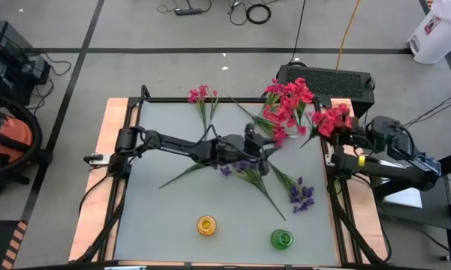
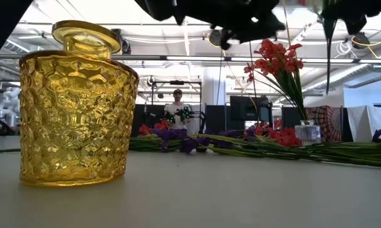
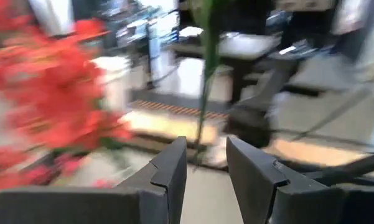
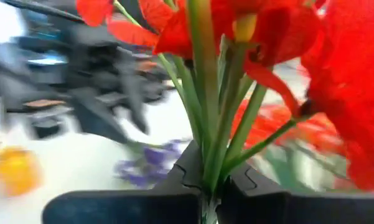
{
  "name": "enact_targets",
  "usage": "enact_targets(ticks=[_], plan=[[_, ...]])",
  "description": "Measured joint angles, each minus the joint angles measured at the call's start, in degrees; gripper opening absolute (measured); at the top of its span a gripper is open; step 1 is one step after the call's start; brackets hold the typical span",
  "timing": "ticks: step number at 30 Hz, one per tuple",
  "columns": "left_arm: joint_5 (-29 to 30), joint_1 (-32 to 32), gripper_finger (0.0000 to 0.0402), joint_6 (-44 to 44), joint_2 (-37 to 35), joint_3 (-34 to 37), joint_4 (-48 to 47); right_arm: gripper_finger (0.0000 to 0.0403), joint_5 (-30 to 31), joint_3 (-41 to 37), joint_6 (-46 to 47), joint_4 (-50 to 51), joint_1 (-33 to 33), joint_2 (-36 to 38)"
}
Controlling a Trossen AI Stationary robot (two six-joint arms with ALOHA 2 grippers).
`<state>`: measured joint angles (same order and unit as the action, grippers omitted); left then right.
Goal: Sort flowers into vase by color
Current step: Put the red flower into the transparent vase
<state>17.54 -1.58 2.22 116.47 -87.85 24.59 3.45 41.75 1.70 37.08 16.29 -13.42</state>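
Note:
A clear vase (image 1: 296, 130) (image 2: 307, 133) stands near the table's far right and holds red flowers (image 1: 289, 101) (image 2: 277, 58). My left gripper (image 1: 264, 144) (image 3: 206, 149) hovers beside it, open, with a thin green stem (image 3: 204, 93) upright beyond its empty fingers. My right gripper (image 1: 351, 130) (image 4: 208, 182) is over the table's right edge, shut on a red sprig (image 1: 330, 120). Pink flowers (image 1: 202, 94) and purple flowers (image 1: 303, 196) (image 2: 177, 138) lie flat on the table. My right gripper pinches several green stems of the red sprig (image 4: 213, 143) together between its two fingers, just below the blossoms. The blossoms (image 4: 280, 37) stand past the fingertips. The sprig is lifted clear of the table.
A yellow vase (image 1: 206, 225) (image 2: 76, 104) and a green vase (image 1: 281, 240) stand near the table's near edge. Loose stems (image 1: 264, 193) and more purple flowers (image 1: 236, 168) lie across the table's middle. A person (image 2: 177, 107) stands in the room beyond.

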Motion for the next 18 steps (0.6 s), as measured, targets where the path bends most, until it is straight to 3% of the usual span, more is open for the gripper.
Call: enact_targets(ticks=[5, 12, 15, 18], plan=[[10.95, 0.00, 0.0121, 0.07, -2.40, 0.00, -7.08, 0.0004, 13.86, -0.02, -0.71, 0.94, 0.00, -0.19], [25.03, 0.00, 0.0121, 0.47, -3.35, 0.02, -12.34, 0.0004, 20.15, -1.94, -0.18, -4.46, 0.00, -1.39], [26.31, 0.00, 0.0121, 0.52, -3.35, 0.02, -13.29, 0.0004, 20.97, -5.29, -0.39, -10.24, 0.00, -2.73], [26.41, 0.00, 0.0121, 0.55, -3.32, 0.02, -14.60, 0.0004, 25.50, -7.50, -1.26, -13.20, -0.01, -4.13]])
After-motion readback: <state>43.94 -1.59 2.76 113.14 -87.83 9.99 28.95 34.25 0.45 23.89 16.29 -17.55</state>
